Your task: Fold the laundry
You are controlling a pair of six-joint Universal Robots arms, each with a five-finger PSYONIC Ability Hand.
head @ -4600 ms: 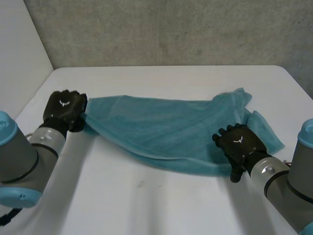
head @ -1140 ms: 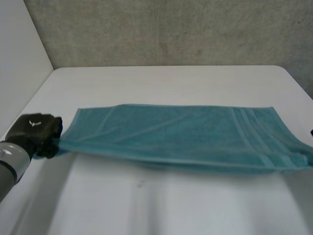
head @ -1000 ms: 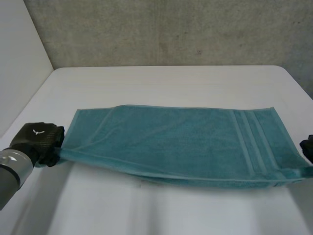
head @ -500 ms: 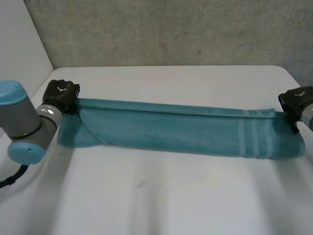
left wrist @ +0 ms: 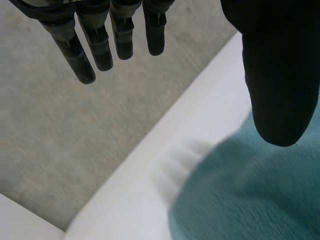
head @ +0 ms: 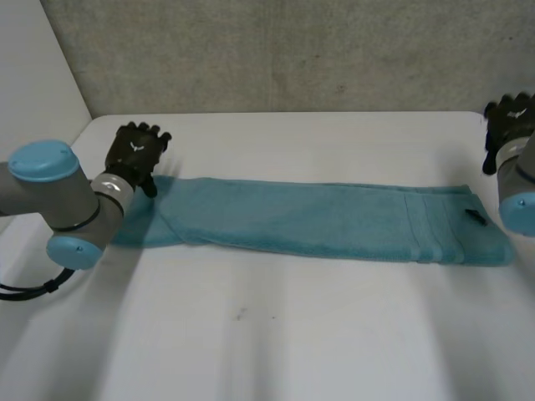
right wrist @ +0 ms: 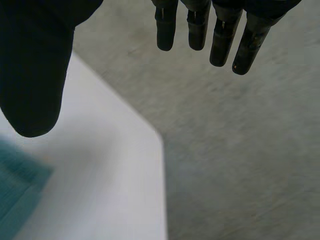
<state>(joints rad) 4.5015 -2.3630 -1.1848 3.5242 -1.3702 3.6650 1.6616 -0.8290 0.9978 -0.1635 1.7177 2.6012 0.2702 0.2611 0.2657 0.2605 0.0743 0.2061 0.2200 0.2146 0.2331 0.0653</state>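
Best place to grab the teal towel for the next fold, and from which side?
Probably the striped short end of the towel, approached from the robot's right: it lies flat as a long strip, and the open right hand is nearest that end.

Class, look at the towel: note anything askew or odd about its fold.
The towel's end by the left hand looks uneven: a diagonal crease crosses it, so the layers seem misaligned there. A small dark mark sits near its other end.
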